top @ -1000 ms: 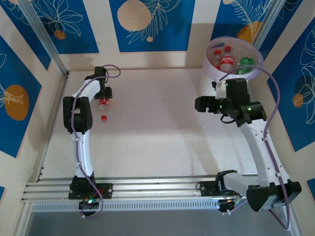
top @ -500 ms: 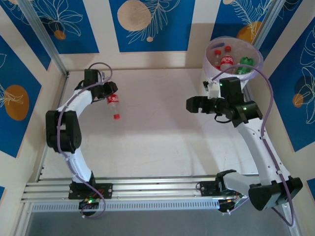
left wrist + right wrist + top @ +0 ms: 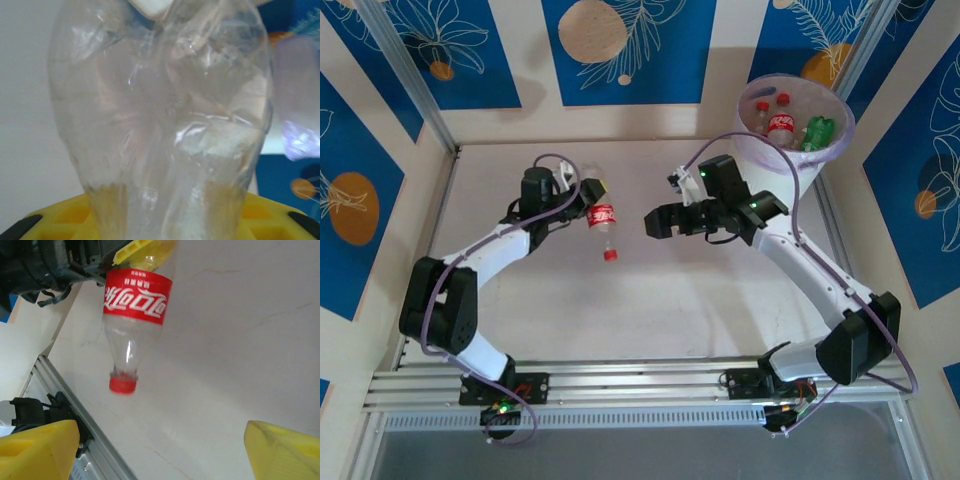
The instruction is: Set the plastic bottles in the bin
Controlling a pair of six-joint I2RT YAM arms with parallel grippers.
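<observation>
The clear bottle (image 3: 603, 222) bears a red cap and white-lettered red label; the bin (image 3: 837, 145) is lined lilac

Bin (image 3: 820, 162): at the far right corner of the surface (image 3: 650, 320), behind the right arm.
Binned bottles (image 3: 781, 125): several, inside the bin, close together.
Held bottle (image 3: 603, 222): raised over the surface left of centre, well apart from the bin, cap end toward the near edge.
Left gripper (image 3: 592, 195): at the left side of the held bottle, fingers (image 3: 142, 250) clamped on its base end.
Right gripper (image 3: 653, 222): just right of the held bottle, not touching it, fingers (image 3: 37, 450) spread and facing it.
</observation>
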